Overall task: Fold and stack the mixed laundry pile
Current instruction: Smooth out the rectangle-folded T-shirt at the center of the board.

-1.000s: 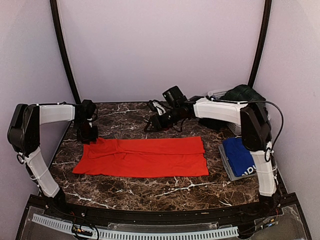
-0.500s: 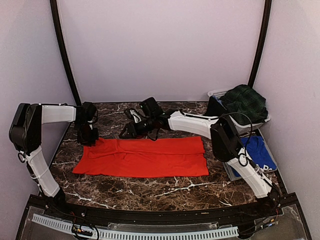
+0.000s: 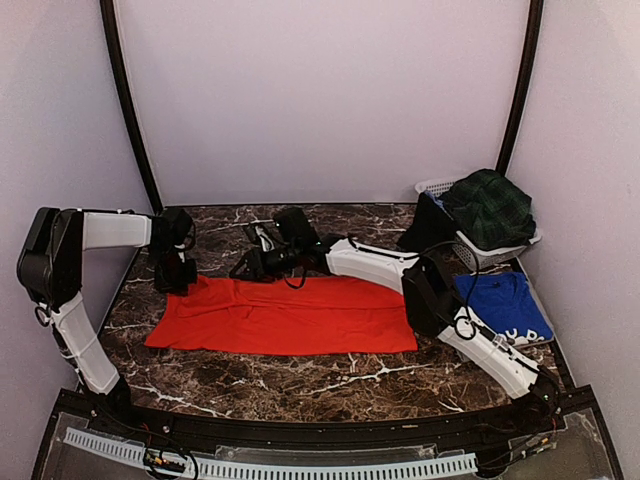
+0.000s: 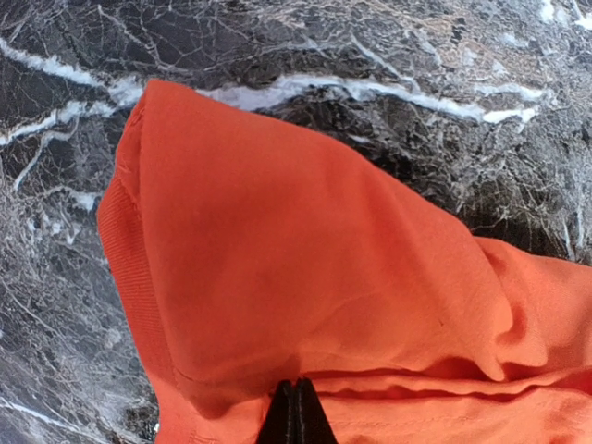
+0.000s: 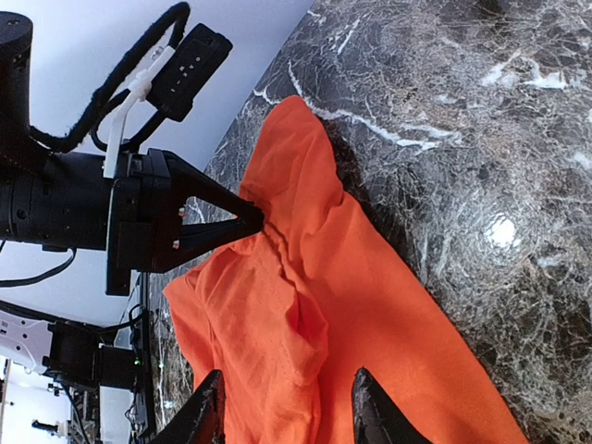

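Note:
The red-orange T-shirt (image 3: pixel 290 315) lies folded into a long band across the marble table (image 3: pixel 300 375). My left gripper (image 3: pixel 178 276) is at the shirt's far left corner. In the left wrist view its jaws (image 4: pixel 296 418) are shut on a raised fold of the red-orange T-shirt (image 4: pixel 305 277). My right arm reaches across the back of the table. Its gripper (image 3: pixel 250 264) hangs open just beyond the shirt's far edge. In the right wrist view the open right gripper (image 5: pixel 289 414) is above the red-orange T-shirt (image 5: pixel 370 314), and the left gripper (image 5: pixel 252 220) pinches the cloth.
A white slotted basket (image 3: pixel 437 187) stands at the back right with the dark green tartan skirt (image 3: pixel 490 205) heaped on it and a dark cloth (image 3: pixel 422 228) hanging at its side. A folded royal blue T-shirt (image 3: pixel 500 303) lies at the right edge.
My right arm has swung left from the shirt's far middle to the shirt's far left part. The left gripper has shut on the shirt's corner. More of the blue T-shirt now shows.

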Controlling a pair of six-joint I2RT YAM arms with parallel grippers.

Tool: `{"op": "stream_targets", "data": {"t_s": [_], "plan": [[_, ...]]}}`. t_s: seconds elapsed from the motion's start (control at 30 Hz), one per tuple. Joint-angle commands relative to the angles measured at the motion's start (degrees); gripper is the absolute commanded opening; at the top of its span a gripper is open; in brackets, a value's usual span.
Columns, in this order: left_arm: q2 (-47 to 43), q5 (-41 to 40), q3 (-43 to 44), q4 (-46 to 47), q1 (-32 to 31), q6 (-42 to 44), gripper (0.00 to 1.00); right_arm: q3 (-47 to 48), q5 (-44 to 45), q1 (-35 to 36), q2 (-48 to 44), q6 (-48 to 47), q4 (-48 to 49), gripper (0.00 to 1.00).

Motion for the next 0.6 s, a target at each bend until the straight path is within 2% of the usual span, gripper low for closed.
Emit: {"op": "stream_targets", "data": {"t_s": [0.0,0.13,0.57], "plan": [[-4.4,1.2,-1.2,-0.8,0.0,0.3,0.0,2.9,-1.8,0.8,1.5,2.6,5.1,0.41],[-7.4,0.9,-1.6,-2.6,-0.9,0.7,0.0,3.9,-3.0,1.1,3.0,3.5,6.0,0.37],[-11.3,-4.8,-0.5,-13.8,-7.1,1.3,0.0,5.1,-2.4,1.7,4.3,3.1,5.3,0.37]]}}
